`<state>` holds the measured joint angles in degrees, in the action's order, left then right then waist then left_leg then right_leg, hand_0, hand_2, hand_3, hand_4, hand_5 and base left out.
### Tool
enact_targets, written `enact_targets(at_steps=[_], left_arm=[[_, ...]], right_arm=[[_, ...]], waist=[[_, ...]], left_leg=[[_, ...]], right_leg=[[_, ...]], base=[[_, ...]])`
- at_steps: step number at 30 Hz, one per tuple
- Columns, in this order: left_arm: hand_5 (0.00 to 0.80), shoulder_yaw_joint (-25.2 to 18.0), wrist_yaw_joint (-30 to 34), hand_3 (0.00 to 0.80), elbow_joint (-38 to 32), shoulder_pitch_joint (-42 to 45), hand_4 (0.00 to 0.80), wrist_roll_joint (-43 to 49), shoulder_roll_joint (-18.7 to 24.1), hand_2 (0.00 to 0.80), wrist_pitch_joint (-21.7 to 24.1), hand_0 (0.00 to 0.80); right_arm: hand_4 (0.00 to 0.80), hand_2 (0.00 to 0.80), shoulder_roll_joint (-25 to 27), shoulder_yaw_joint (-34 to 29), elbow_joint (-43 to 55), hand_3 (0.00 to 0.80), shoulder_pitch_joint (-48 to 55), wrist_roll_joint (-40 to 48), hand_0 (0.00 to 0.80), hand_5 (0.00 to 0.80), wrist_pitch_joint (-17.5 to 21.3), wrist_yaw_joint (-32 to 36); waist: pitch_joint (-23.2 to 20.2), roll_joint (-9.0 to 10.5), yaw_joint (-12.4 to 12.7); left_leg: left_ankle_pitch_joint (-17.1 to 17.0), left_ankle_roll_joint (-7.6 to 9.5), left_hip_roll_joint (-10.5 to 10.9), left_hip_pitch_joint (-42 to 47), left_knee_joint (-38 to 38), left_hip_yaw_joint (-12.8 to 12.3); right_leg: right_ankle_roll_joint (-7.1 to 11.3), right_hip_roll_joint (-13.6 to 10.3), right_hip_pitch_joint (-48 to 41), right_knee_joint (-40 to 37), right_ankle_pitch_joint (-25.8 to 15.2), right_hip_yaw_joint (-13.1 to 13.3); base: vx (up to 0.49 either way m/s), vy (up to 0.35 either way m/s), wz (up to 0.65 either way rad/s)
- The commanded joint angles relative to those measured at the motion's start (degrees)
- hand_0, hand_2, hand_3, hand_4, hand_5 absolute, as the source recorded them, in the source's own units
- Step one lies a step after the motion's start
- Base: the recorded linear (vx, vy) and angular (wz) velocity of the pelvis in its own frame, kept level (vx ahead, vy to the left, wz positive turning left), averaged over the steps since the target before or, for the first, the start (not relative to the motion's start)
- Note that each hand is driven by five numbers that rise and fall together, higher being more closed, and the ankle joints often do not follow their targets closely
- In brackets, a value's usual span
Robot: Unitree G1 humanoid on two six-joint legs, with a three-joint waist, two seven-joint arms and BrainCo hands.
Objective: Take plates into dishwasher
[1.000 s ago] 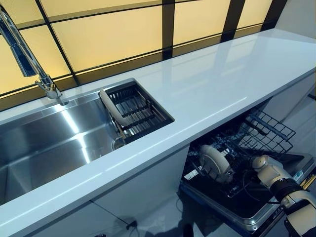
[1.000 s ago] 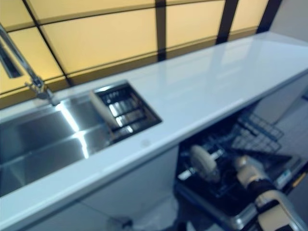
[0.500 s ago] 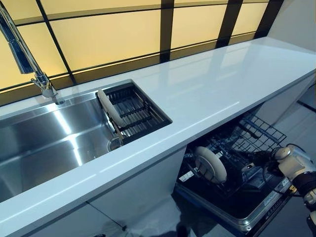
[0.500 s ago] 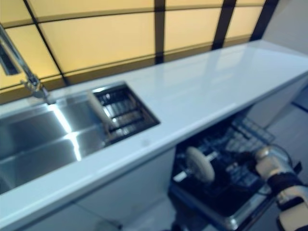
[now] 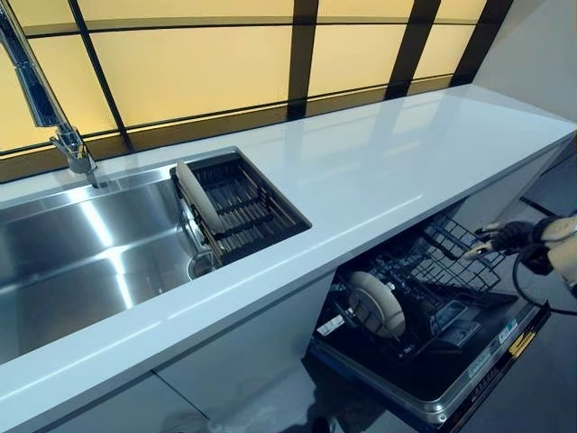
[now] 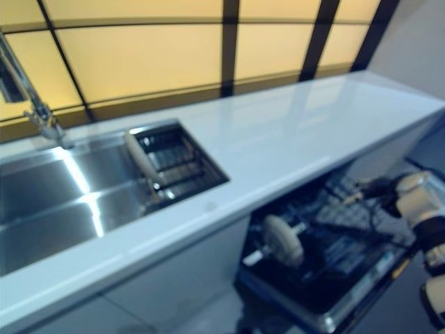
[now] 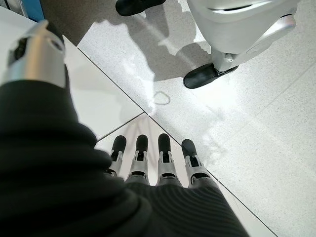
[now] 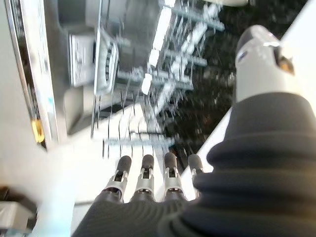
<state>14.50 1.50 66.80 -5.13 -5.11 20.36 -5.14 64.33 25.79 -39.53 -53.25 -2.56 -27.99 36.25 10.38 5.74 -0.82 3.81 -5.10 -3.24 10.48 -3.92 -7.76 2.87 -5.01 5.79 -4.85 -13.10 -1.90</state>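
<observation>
Far up-left of my empty, straight-fingered right hand [image 5: 501,238], across the counter [image 5: 379,171]: one plate [image 5: 200,198] on edge in the sink rack [image 5: 248,203]; another plate [image 5: 377,305] already racked just below-left; left hand [image 7: 148,163] idle, relaxed.

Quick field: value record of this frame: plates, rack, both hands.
plate in dishwasher: one plate standing on edge in the dishwasher rack
plate at sink: one plate leaning on edge in the sink basket
right hand: open, empty, above the rack's far side
left hand: open, empty, pointing at the floor
dishwasher door: open, rack pulled out
counter: white, beside the sink
</observation>
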Motion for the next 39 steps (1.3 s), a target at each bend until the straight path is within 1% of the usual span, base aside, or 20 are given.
enact_targets(at_steps=[1, 2, 4, 10, 12, 13, 14, 17, 18, 19, 21, 25, 28, 29, 30, 31, 33, 34, 36, 39], left_arm=[[0.0, 0.3, -1.44, 0.0, 2.36, -0.29, 0.0, 1.92, 2.17, 0.0, 1.79, 0.0], [0.0, 0.55, -1.43, 0.0, 2.72, -0.21, 0.0, 1.51, 2.63, 0.0, 2.02, 0.0], [0.0, 0.42, -1.37, 0.0, 3.12, -0.18, 0.0, 1.53, 2.83, 0.0, 2.06, 0.0], [0.0, 0.89, -1.58, 0.0, 4.72, 0.13, 0.0, 0.98, 3.59, 0.0, 2.49, 0.0], [0.0, 1.01, -1.61, 0.0, 5.23, 0.21, 0.0, 0.63, 3.8, 0.0, 2.7, 0.0], [0.0, 1.19, -1.51, 0.0, 5.61, 0.17, 0.0, 0.5, 3.85, 0.0, 2.85, 0.0], [0.0, 1.33, -1.48, 0.0, 5.76, 0.28, 0.0, 0.35, 3.95, 0.0, 2.93, 0.0], [0.0, 1.36, -1.58, 0.0, 5.96, 0.55, 0.0, 0.26, 3.96, 0.0, 3.22, 0.0], [0.0, 1.32, -1.56, 0.0, 5.96, 0.55, 0.0, 0.3, 3.92, 0.0, 3.07, 0.0], [0.0, 1.3, -1.69, 0.0, 5.91, 0.37, 0.0, 0.3, 3.84, 0.0, 2.85, 0.0], [0.0, 1.27, -1.82, 0.0, 5.71, 0.08, 0.0, 0.34, 3.6, 0.0, 2.09, 0.0], [0.0, 1.07, -2.27, 0.0, 5.9, -0.25, 0.0, 0.64, 3.2, 0.0, 1.99, 0.0], [0.0, 1.43, -2.69, 0.0, 6.26, -0.69, 0.0, 0.55, 2.7, 0.0, 1.91, 0.0], [0.0, 1.56, -2.99, 0.0, 6.41, -0.76, 0.0, 0.53, 2.39, 0.0, 1.87, 0.0], [0.0, 1.66, -3.3, 0.0, 6.58, -0.86, 0.0, 0.5, 2.15, 0.0, 1.84, 0.0], [0.0, 1.79, -3.35, 0.0, 6.66, -0.87, 0.0, 0.48, 2.09, 0.0, 1.92, 0.0], [0.0, 2.04, -3.55, 0.0, 6.93, -1.08, 0.0, 0.46, 1.87, 0.0, 2.31, 0.0], [0.0, 2.05, -3.55, 0.0, 6.95, -1.09, 0.0, 0.45, 1.87, 0.0, 2.38, 0.0], [0.0, 2.59, -3.82, 0.0, 7.29, -1.55, 0.0, 0.04, 1.63, 0.0, 3.08, 0.0], [0.0, 3.07, -4.47, 0.0, 7.22, -1.93, 0.0, -0.46, 1.06, 0.0, 3.41, 0.0]], right_arm=[[0.0, 0.0, 4.33, 5.21, -2.31, 0.0, -8.22, 1.94, 0.0, 0.0, -1.14, -4.86], [0.0, 0.0, 4.93, 5.93, -3.32, 0.0, -10.75, 4.24, 0.0, 0.0, -2.92, -6.57], [0.0, 0.0, 5.41, 6.6, -4.66, 0.0, -12.96, 4.83, 0.0, 0.0, -3.77, -7.33], [0.0, 0.0, 7.4, 13.72, -11.86, 0.0, -24.7, 6.68, 0.0, 0.0, -3.04, -9.21], [0.0, 0.0, 7.68, 16.23, -14.09, 0.0, -28.93, 8.88, 0.0, 0.0, -2.15, -12.18], [0.0, 0.0, 7.65, 17.93, -15.32, 0.0, -31.97, 12.0, 0.0, 0.0, -1.03, -14.51], [0.0, 0.0, 7.58, 18.72, -15.04, 0.0, -33.76, 14.98, 0.0, 0.0, -0.99, -16.6], [0.0, 0.0, 7.12, 19.48, -12.51, 0.0, -36.93, 22.23, 0.0, 0.0, 1.78, -22.3], [0.0, 0.0, 6.83, 19.29, -11.06, 0.0, -37.24, 23.88, 0.0, 0.0, 2.17, -23.18], [0.0, 0.0, 6.56, 18.97, -10.01, 0.0, -37.14, 25.05, 0.0, 0.0, 2.45, -23.83], [0.0, 0.0, 5.28, 17.05, -5.96, 0.0, -35.09, 27.66, 0.0, 0.0, 3.09, -25.96], [0.0, 0.0, 1.95, 13.32, -2.06, 0.0, -30.59, 31.14, 0.0, 0.0, 3.45, -26.94], [0.0, 0.0, -1.71, 10.9, -0.8, 0.0, -27.95, 31.67, 0.0, 0.0, 3.36, -27.0], [0.0, 0.0, -3.36, 10.25, -0.68, 0.0, -27.28, 31.55, 0.0, 0.0, 3.28, -27.26], [0.0, 0.0, -4.97, 9.72, -0.67, 0.0, -26.86, 31.7, 0.0, 0.0, 3.31, -26.94], [0.0, 0.0, -5.78, 9.59, -0.75, 0.0, -26.76, 31.53, 0.0, 0.0, 3.2, -27.16], [0.0, 0.0, -8.31, 9.69, -1.35, 0.0, -26.99, 31.89, 0.0, 0.0, 3.43, -27.1], [0.0, 0.0, -8.5, 9.77, -1.45, 0.0, -27.07, 31.96, 0.0, 0.0, 3.47, -27.1], [0.0, 0.0, -12.2, 10.23, -2.63, 0.0, -27.94, 31.76, 0.0, 0.0, 4.03, -27.04], [0.0, 0.0, -14.46, 11.17, -4.02, 0.0, -28.73, 31.7, 0.0, 0.0, 4.43, -26.73]], waist=[[-1.29, 1.71, -0.55], [-1.45, 2.0, -0.27], [-1.57, 2.17, -0.11], [-2.1, 2.96, 1.0], [-2.36, 3.21, 1.33], [-2.59, 3.34, 1.49], [-2.81, 3.47, 1.64], [-3.27, 3.71, 1.89], [-3.55, 3.68, 1.93], [-3.54, 3.79, 2.0], [-3.81, 3.86, 2.22], [-3.92, 3.96, 2.98], [-3.72, 3.94, 3.81], [-3.69, 3.81, 4.23], [-3.52, 3.86, 4.69], [-3.54, 3.79, 4.9], [-3.25, 3.78, 5.73], [-3.22, 3.77, 5.78], [-2.97, 3.78, 6.95], [-2.97, 3.83, 7.75]], left_leg=[[-5.11, 2.4, 0.22, -5.15, -1.08, 1.53], [-5.13, 2.4, 0.2, -5.09, -1.08, 1.67], [-5.1, 2.41, 0.16, -5.06, -1.08, 1.72], [-5.11, 2.43, 0.28, -5.14, -1.08, 2.34], [-5.05, 2.48, 0.35, -5.05, -1.08, 2.58], [-5.01, 2.49, 0.39, -5.01, -1.08, 2.71], [-5.03, 2.48, 0.46, -5.03, -1.08, 2.86], [-5.68, 2.4, 0.53, -5.4, -1.08, 3.18], [-5.01, 2.34, 0.49, -5.11, -1.08, 3.34], [-5.68, 2.34, 0.53, -5.44, -1.08, 3.4], [-5.72, 2.28, 0.6, -5.57, -1.08, 3.81], [-5.71, 2.27, 0.7, -5.65, -1.08, 4.4], [-5.71, 2.29, 0.84, -5.65, -1.08, 4.98], [-5.09, 2.25, 0.83, -5.33, -1.08, 5.25], [-5.82, 2.26, 0.97, -5.78, -1.08, 5.5], [-5.19, 2.21, 0.94, -5.52, -1.08, 5.68], [-5.37, 2.13, 1.05, -5.7, -1.08, 6.15], [-5.39, 2.13, 1.07, -5.72, -1.08, 6.21], [-5.56, 2.1, 1.26, -6.17, -1.08, 7.05], [-5.66, 2.08, 1.42, -6.42, -1.08, 7.58]], right_leg=[[3.68, -0.54, -8.08, 1.1, 7.15, 1.55], [3.73, -0.55, -8.19, 1.14, 7.14, 1.42], [3.76, -0.56, -8.25, 1.16, 7.16, 1.25], [3.77, -0.59, -8.68, 1.03, 7.08, 0.31], [3.75, -0.61, -8.91, 1.02, 7.14, 0.11], [3.77, -0.6, -9.06, 0.98, 7.19, -0.01], [3.78, -0.56, -9.14, 0.96, 7.16, -0.09], [3.72, -0.62, -8.82, 1.19, 6.8, -0.33], [3.81, -0.58, -9.28, 0.99, 7.28, -0.47], [3.72, -0.63, -8.9, 1.23, 6.84, -0.52], [3.72, -0.75, -8.94, 1.27, 6.87, -0.84], [3.67, -0.95, -9.23, 1.27, 6.99, -1.73], [3.5, -1.15, -9.62, 1.3, 7.17, -2.68], [3.49, -1.17, -10.33, 1.03, 7.72, -3.14], [3.34, -1.34, -10.04, 1.22, 7.37, -3.59], [3.37, -1.33, -10.51, 1.0, 7.84, -3.84], [3.23, -1.45, -10.75, 1.02, 7.93, -4.68], [3.22, -1.47, -10.78, 1.02, 7.95, -4.77], [2.97, -1.62, -10.88, 1.29, 8.26, -5.99], [2.85, -1.76, -10.96, 1.44, 8.46, -6.79]], base=[[0.0, 0.0, 0.0], [0.0, 0.0, 0.0], [0.0, 0.0, 0.0], [-0.004, -0.007, 0.02], [0.0, 0.0, 0.0], [0.0, 0.0, 0.0], [0.0, 0.0, 0.0], [0.005, -0.001, 0.01], [0.014, -0.005, 0.04], [0.015, -0.008, 0.03], [-0.001, -0.01, 0.06], [0.014, -0.014, 0.12], [0.021, -0.003, 0.04], [0.002, 0.005, 0.15], [0.036, 0.004, 0.23], [-0.012, 0.003, 0.27], [0.004, 0.003, 0.2], [-0.03, 0.013, 0.2], [-0.036, 0.014, 0.24], [-0.012, 0.015, 0.21]])
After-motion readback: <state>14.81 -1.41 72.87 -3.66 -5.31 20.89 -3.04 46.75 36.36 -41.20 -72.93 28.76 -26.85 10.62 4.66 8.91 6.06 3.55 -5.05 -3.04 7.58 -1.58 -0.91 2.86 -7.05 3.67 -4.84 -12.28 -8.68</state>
